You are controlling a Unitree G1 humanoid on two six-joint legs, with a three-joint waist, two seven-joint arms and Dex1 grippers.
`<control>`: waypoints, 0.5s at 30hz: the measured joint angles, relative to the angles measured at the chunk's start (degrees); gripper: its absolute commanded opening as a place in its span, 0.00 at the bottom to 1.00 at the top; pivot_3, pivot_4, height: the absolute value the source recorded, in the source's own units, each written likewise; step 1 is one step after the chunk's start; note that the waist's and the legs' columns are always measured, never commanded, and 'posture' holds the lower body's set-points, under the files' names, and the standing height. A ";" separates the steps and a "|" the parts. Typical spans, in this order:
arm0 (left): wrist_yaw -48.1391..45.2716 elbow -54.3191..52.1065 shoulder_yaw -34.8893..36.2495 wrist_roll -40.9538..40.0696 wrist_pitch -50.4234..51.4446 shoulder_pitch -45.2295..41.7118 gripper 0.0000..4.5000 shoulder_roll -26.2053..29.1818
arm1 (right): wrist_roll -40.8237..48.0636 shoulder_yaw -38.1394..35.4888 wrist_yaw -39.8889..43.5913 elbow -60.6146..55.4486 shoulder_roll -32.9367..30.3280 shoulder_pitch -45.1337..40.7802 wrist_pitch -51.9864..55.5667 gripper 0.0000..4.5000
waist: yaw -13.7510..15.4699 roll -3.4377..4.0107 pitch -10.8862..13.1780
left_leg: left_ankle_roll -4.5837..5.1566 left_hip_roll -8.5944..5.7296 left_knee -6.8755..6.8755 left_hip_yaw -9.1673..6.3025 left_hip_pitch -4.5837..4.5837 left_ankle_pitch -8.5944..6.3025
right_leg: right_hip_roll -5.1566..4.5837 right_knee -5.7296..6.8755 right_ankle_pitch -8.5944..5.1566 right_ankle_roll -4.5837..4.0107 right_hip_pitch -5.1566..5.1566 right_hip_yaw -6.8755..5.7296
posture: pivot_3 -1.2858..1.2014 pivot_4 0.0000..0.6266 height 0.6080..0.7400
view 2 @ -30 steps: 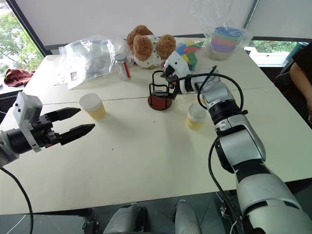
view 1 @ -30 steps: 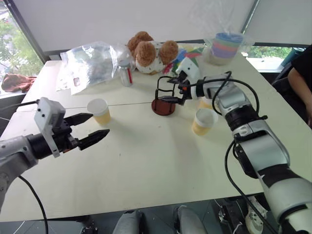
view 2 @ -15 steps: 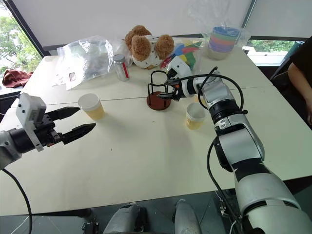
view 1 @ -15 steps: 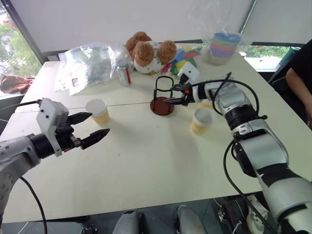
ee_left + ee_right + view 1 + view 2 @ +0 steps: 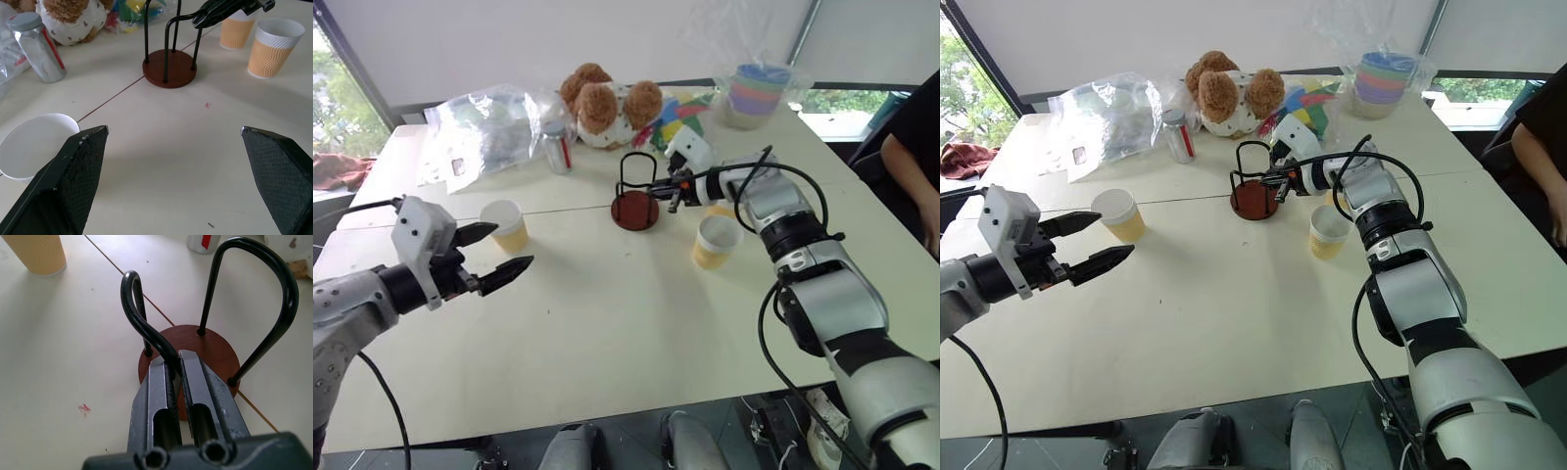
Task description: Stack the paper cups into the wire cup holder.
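Wire cup holder [image 5: 635, 194]: black wire hoops on a round dark red base, upright near the table's middle, holding no cups. One hoop is pinched between closed black fingers.

Paper cups, all upright, mouths up, white rims over tan ribbed sides: one [image 5: 504, 224] well left of the holder; one [image 5: 715, 241] just right of it; a third [image 5: 236, 30] behind that, partly hidden.

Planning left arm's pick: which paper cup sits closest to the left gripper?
The lone cup on the table's left side, just past the open left gripper. The other two cups stand right of the wire holder.
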 measured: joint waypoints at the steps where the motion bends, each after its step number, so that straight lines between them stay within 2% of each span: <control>1: -0.30 0.25 -0.02 0.30 -0.16 0.00 1.00 0.00 | 0.08 -0.20 0.80 -0.21 -0.09 0.00 -0.57 0.01 | 0.00 0.00 0.00 | 0.00 0.00 -0.01 0.00 0.00 0.00 | 0.00 0.00 0.00 0.00 0.00 0.00 | 0.52 0.24 1.00; 6: -2.19 2.65 0.01 1.72 -1.15 0.33 1.00 0.12 | 2.48 -2.05 8.32 -6.26 -2.21 -0.05 0.75 0.01 | 0.03 0.03 0.02 | 0.01 0.00 -0.02 0.00 0.00 0.00 | 0.00 0.00 0.00 0.00 -0.01 -0.01 | 0.52 0.24 1.00; 9: -3.24 3.39 0.16 2.24 -1.32 0.46 1.00 0.28 | 6.55 -2.70 14.90 -14.95 -4.83 0.28 9.39 0.01 | 0.12 0.03 0.02 | 0.02 0.00 -0.02 0.00 -0.01 -0.01 | -0.03 0.00 0.00 0.00 -0.01 0.00 | 0.52 0.24 1.00; 12: -3.41 3.17 0.41 1.94 -1.09 0.35 1.00 0.24 | 13.28 -3.22 20.26 -31.88 -8.78 4.23 22.98 0.01 | 0.37 0.01 0.00 | 0.10 0.01 -0.05 -0.07 0.00 -0.06 | -0.06 0.01 0.00 0.00 0.00 -0.01 | 0.52 0.24 1.00; 15: -3.45 2.57 0.35 0.57 -0.04 0.30 1.00 0.15 | 18.52 -2.39 20.38 -48.85 -11.50 11.53 35.50 0.01 | 0.52 0.00 0.00 | 0.37 0.00 -0.05 -0.07 -0.01 -0.22 | -0.13 -0.01 0.00 0.00 0.00 -0.01 | 0.52 0.24 1.00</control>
